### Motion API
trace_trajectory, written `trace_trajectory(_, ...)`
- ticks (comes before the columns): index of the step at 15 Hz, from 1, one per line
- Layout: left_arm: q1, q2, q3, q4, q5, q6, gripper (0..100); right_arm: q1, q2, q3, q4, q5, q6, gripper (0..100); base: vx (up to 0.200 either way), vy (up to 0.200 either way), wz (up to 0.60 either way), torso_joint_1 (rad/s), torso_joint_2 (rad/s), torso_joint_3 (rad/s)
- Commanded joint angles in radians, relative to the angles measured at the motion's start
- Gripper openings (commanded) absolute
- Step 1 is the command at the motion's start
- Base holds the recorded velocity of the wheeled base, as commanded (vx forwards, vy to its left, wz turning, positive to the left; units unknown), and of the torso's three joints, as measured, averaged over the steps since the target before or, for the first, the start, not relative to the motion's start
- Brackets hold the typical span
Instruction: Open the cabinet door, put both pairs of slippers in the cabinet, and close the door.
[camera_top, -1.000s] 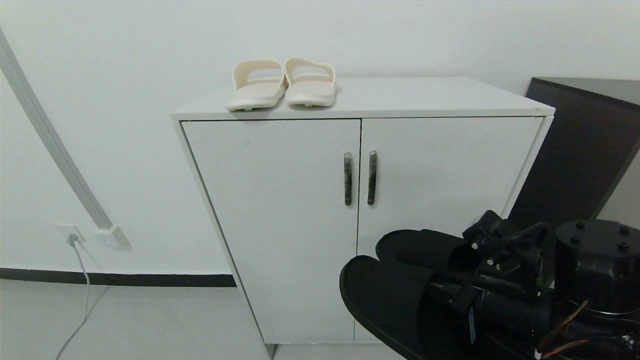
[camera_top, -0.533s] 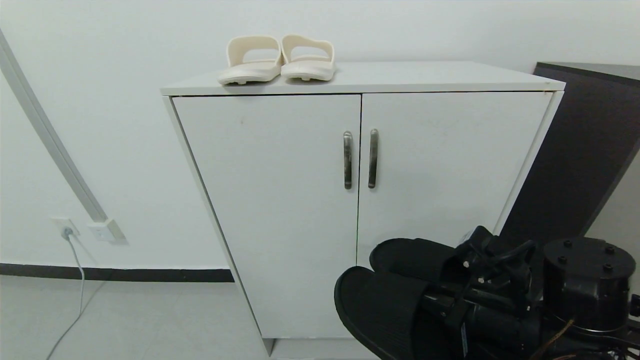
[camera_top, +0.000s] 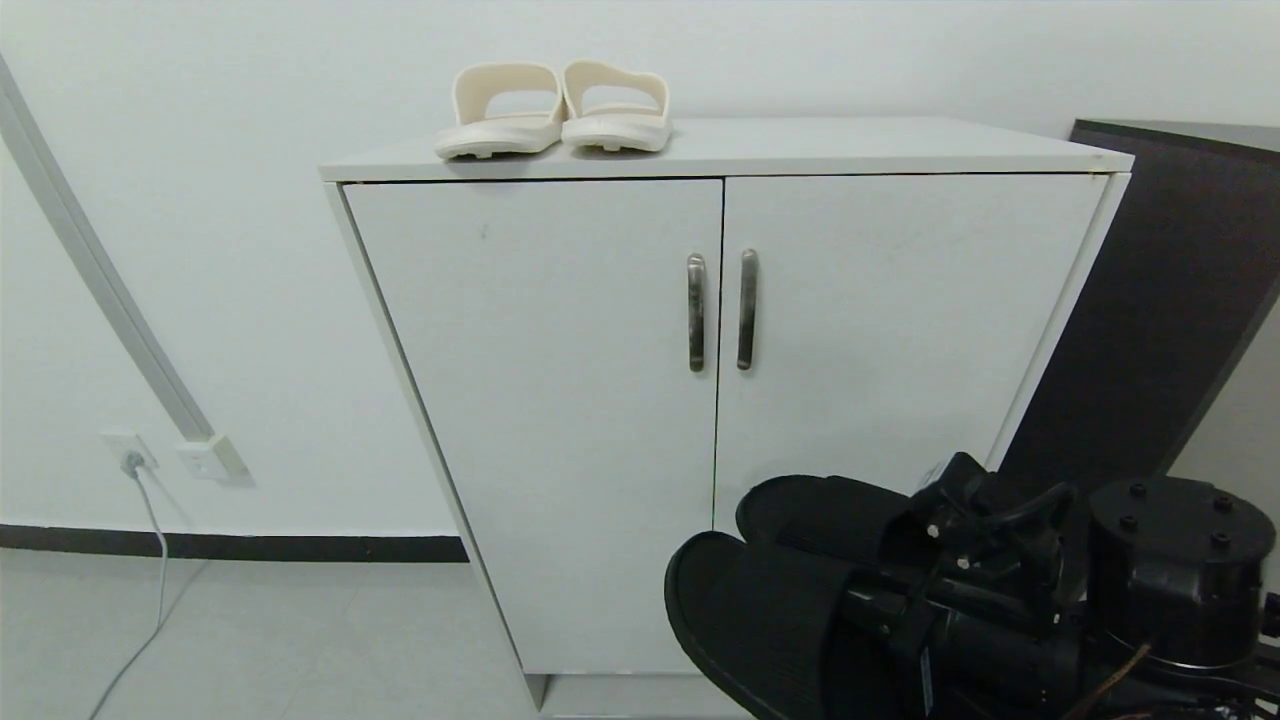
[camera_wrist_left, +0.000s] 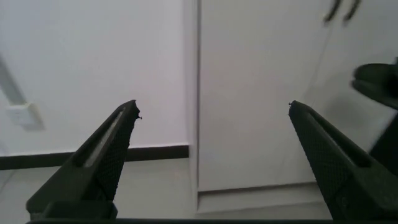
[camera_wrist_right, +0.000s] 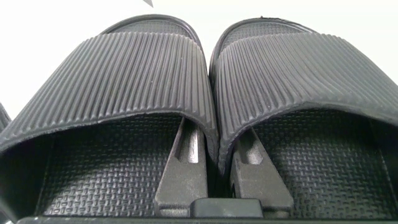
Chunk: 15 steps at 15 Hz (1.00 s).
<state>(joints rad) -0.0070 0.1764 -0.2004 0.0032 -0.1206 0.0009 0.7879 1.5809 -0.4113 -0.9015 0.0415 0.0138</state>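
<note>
No text, number, brand or sign can be read in any of the views. The cabinet (camera_top: 560, 420), at the centre of the head view, has plain white faces, and the ribbed straps of the black slippers (camera_wrist_right: 143, 81) show only texture.

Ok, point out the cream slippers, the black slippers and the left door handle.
cream slippers (camera_top: 497, 141), head view, front of the left one's sole.
black slippers (camera_wrist_right: 143, 81), right wrist view, ribbed strap of one.
left door handle (camera_top: 696, 312), head view, middle of the bar.
</note>
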Motion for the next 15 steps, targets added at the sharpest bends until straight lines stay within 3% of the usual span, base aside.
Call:
trace_trajectory(1,-0.004,0.241,-0.071,-0.02,-0.102,-0.004,100,0.001,0.001,0.0,0.0,0.003,0.0,0,0.0,0.0,0.0,-0.002,0.06,0.041)
trace_trajectory(2,-0.004,0.267,-0.074,-0.034,-0.131,-0.004,100,0.001,-0.001,0.0,0.0,0.0,0.0,0,0.0,0.0,0.0,0.0,0.0,0.0)
trace_trajectory(4,-0.007,0.413,-0.097,-0.127,-0.274,-0.004,100,0.004,-0.001,-0.004,0.003,-0.005,-0.002,0,0.0,0.0,0.0,0.0,0.0,0.0)
trace_trajectory(6,-0.07,0.551,-0.162,-0.204,-0.327,-0.015,100,0.004,0.002,-0.006,0.006,-0.006,-0.002,0,0.0,0.0,0.0,0.0,0.0,0.0)
trace_trajectory(8,-0.209,0.652,-0.215,-0.275,-0.326,-0.067,100,0.004,0.002,-0.008,0.006,-0.015,-0.002,0,0.0,0.0,0.0,0.0,0.0,0.0)
trace_trajectory(9,-0.284,0.712,-0.237,-0.308,-0.312,-0.071,100,0.004,0.002,-0.006,0.006,-0.015,-0.002,0,0.0,0.0,0.0,0.0,0.0,0.0)
trace_trajectory(11,-0.418,0.844,-0.286,-0.391,-0.244,-0.084,100,0.004,0.002,-0.008,0.006,-0.015,-0.002,0,0.0,0.0,0.0,0.0,0.0,0.0)
trace_trajectory(12,-0.452,0.879,-0.3,-0.417,-0.226,-0.091,100,0.004,0.002,-0.008,0.006,-0.015,0.0,0,0.0,0.0,0.0,0.0,0.0,0.0)
trace_trajectory(13,-0.536,0.979,-0.343,-0.496,-0.169,-0.11,100,0.004,0.002,-0.008,0.006,-0.015,0.002,0,0.0,0.0,0.0,0.0,0.0,0.0)
trace_trajectory(14,-0.544,0.989,-0.347,-0.502,-0.163,-0.11,100,0.004,0.002,-0.008,0.006,-0.015,0.002,0,0.0,0.0,0.0,0.0,0.0,0.0)
trace_trajectory(15,-0.599,1.109,-0.416,-0.571,-0.134,-0.117,100,0.004,0.005,-0.011,0.006,-0.015,0.002,0,0.0,0.0,0.0,0.0,0.0,0.0)
